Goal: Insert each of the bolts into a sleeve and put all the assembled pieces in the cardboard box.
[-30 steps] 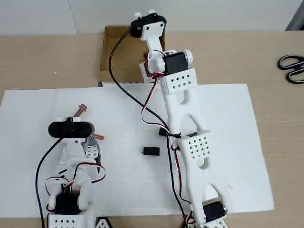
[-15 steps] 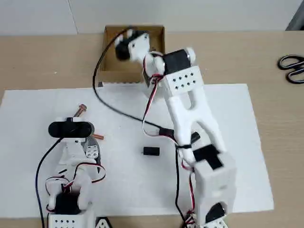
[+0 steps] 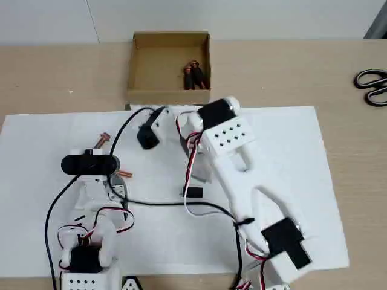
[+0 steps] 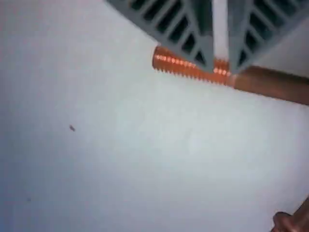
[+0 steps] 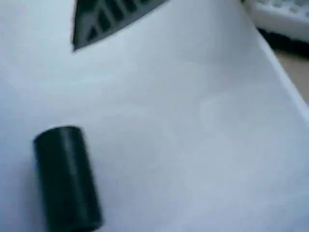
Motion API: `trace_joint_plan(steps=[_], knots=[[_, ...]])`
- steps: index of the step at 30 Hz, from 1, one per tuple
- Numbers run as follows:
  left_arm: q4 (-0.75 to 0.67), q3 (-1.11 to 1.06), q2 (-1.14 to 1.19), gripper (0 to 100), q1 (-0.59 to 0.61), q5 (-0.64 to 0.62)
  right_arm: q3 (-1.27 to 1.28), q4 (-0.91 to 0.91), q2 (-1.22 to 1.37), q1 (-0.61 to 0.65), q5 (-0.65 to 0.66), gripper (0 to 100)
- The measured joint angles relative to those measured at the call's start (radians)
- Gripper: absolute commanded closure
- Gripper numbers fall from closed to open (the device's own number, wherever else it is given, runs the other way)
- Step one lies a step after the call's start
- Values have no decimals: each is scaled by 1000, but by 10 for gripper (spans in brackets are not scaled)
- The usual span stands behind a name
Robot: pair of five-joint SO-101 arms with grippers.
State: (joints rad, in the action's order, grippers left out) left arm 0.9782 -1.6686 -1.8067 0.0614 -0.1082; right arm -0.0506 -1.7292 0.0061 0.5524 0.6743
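The cardboard box [image 3: 158, 65] stands at the table's far edge with assembled bolt-and-sleeve pieces [image 3: 195, 76] in its right corner. My right gripper [image 3: 181, 134] hangs over the white paper just in front of the box, open and empty; one of its fingers [image 5: 111, 19] shows above a loose black sleeve [image 5: 67, 180], which lies at mid-paper [image 3: 192, 192]. My left gripper [image 4: 220, 58] is shut, its tips over the threaded end of a copper bolt [image 4: 260, 83] lying on the paper [image 3: 124, 174]. A second copper bolt [image 3: 101, 140] lies farther back.
A white paper sheet [image 3: 290, 157] covers the work area. Scissors [image 3: 372, 86] lie at the far right of the wooden table. The right arm's black cable [image 3: 151, 202] trails across the paper between the two arms.
The right arm has drawn back from over the box to the paper in front of it, uncovering the pieces inside. The left arm has stayed still.
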Motion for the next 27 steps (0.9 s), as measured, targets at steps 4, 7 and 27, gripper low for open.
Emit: trace_joint_plan(steps=[4, 7, 27], knots=[[0, 0, 0, 993, 0, 0, 74, 31, -14, -11, 8, 811], [0, 0, 0, 993, 0, 0, 130, 87, -14, -43, 8, 811], [0, 0, 0, 993, 0, 0, 377, 436, -14, -109, 124, 811]])
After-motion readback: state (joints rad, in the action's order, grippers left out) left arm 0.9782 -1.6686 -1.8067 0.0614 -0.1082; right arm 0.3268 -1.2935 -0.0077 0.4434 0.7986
